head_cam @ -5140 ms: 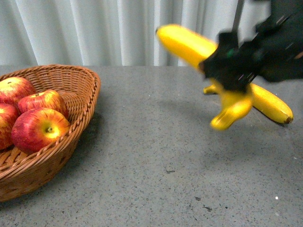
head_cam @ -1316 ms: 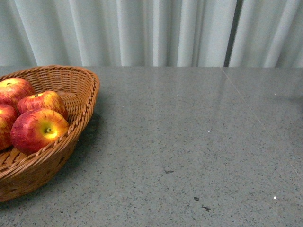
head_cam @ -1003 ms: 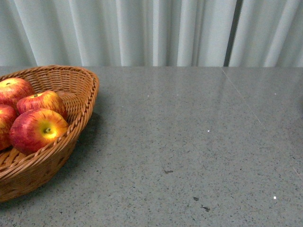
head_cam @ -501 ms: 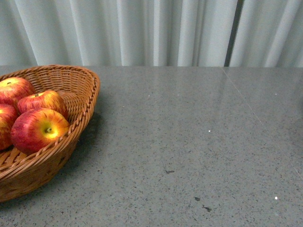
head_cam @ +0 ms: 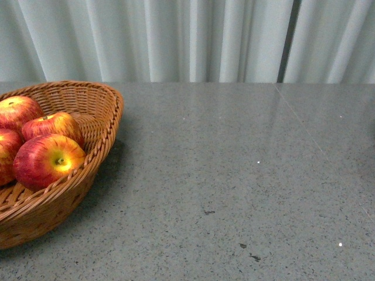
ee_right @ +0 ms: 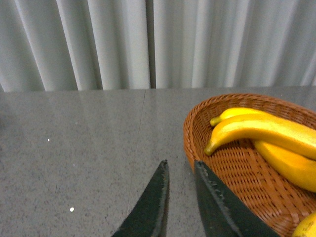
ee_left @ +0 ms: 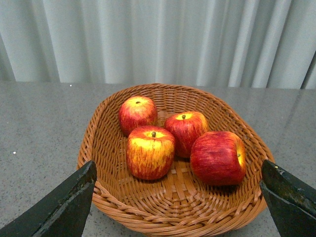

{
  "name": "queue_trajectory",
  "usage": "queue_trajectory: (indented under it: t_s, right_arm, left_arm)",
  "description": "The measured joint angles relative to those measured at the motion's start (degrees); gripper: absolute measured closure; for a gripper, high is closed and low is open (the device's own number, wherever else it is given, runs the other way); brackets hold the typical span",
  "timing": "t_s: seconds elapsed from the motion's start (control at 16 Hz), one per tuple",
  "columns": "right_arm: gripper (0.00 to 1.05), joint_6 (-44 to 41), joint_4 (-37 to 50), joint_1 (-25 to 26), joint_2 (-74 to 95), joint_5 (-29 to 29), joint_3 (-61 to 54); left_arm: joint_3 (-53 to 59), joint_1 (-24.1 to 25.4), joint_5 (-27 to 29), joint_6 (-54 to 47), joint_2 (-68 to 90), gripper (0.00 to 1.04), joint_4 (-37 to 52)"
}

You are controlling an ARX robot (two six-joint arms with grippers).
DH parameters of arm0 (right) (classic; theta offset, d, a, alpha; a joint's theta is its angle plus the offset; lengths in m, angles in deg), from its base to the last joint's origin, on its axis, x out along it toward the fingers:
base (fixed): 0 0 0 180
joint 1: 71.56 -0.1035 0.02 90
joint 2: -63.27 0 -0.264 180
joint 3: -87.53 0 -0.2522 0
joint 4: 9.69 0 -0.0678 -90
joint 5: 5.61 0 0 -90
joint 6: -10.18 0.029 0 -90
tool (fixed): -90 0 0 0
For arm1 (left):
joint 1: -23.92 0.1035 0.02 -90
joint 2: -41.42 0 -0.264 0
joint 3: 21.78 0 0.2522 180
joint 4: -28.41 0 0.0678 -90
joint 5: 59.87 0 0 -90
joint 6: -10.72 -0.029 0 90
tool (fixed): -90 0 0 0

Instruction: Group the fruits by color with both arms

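Observation:
Several glossy red apples (head_cam: 48, 161) lie in a wicker basket (head_cam: 104, 126) at the left of the front view; neither arm shows there. In the left wrist view the same apples (ee_left: 150, 152) sit in the basket (ee_left: 173, 212), and my left gripper (ee_left: 180, 197) is open and empty, its black fingers (ee_left: 59, 210) wide apart, on the near side of the basket. In the right wrist view yellow bananas (ee_right: 266, 131) lie in a second wicker basket (ee_right: 237, 182). My right gripper (ee_right: 180, 168) is slightly open and empty, above the table beside that basket's rim.
The grey speckled table (head_cam: 234, 175) runs back to pale pleated curtains (head_cam: 187, 38). A few small dark specks (head_cam: 253, 256) mark the table near its front edge.
5.1 s ago my right gripper held a banana in the air at the right of the front view. Now arm and banana are out of that view. Nothing has moved over the last second.

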Motion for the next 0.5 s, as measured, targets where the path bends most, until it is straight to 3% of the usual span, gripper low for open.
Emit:
queue_trajectory:
  t_s: [0.13,0.31,0.44,0.5]
  right_arm:
    - [1.04,-0.5,-0.1,0.2,-1.8,-0.1,-1.5]
    - [1.03,-0.6,0.0,0.2,-3.3,0.0,-1.7]
    - [1.03,-0.6,-7.8,0.2,-10.9,-0.2,-4.0]
    - [1.03,-0.6,-6.9,0.2,-12.2,-0.1,-4.1]
  left_arm:
    - [0.0,0.0,0.0,0.0,0.0,0.07,0.0]
    - [0.0,0.0,0.0,0.0,0.0,0.07,0.0]
    - [0.0,0.0,0.0,0.0,0.0,0.07,0.0]
    - [0.0,0.0,0.0,0.0,0.0,0.07,0.0]
